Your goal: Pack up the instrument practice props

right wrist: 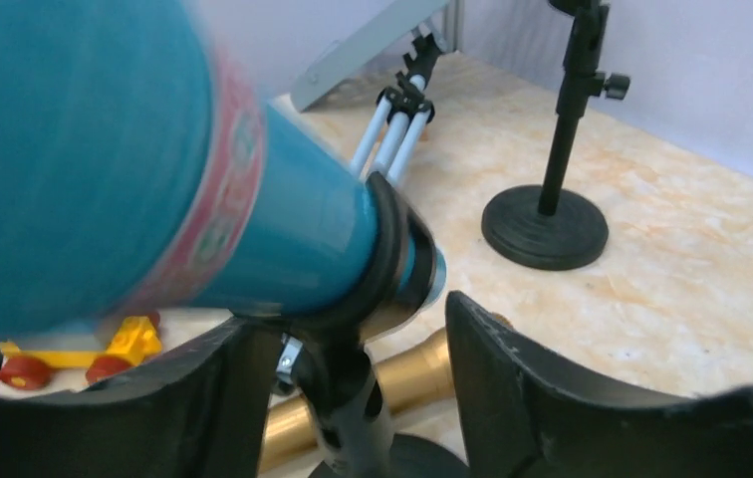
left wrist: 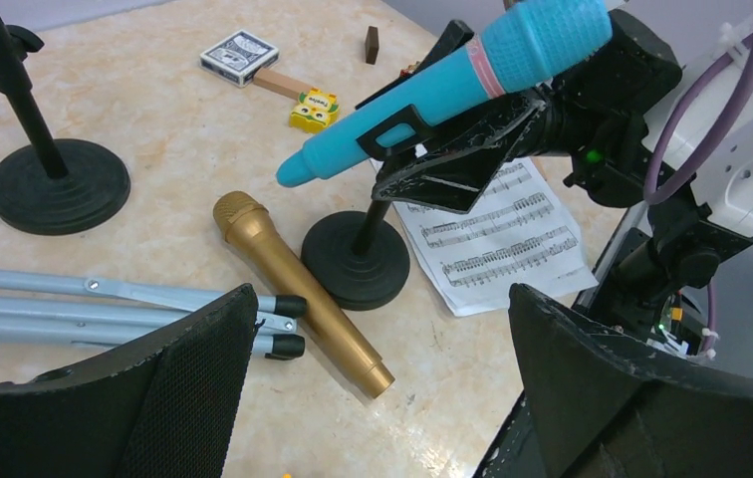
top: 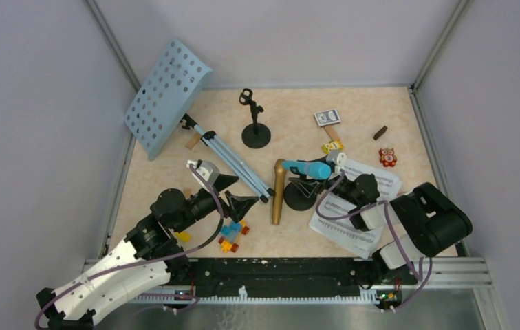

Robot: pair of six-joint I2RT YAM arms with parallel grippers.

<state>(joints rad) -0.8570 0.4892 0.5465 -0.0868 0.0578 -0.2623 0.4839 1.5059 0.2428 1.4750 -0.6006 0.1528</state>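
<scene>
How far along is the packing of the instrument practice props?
Done: nothing looks packed. In hand: right gripper straddles the holder carrying the blue microphone, jaws apart; left gripper open, empty. Left: gold microphone, music rack, sheet music and second holder all sit out on the table.

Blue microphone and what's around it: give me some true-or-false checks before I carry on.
The blue microphone sits in a mic holder's clip. True.
The gold microphone stands upright. False: it lies flat on the table beside that holder's base.
The left gripper is shut on a microphone. False: it is open and holds nothing.
The far mic holder's clip is empty. True.
</scene>
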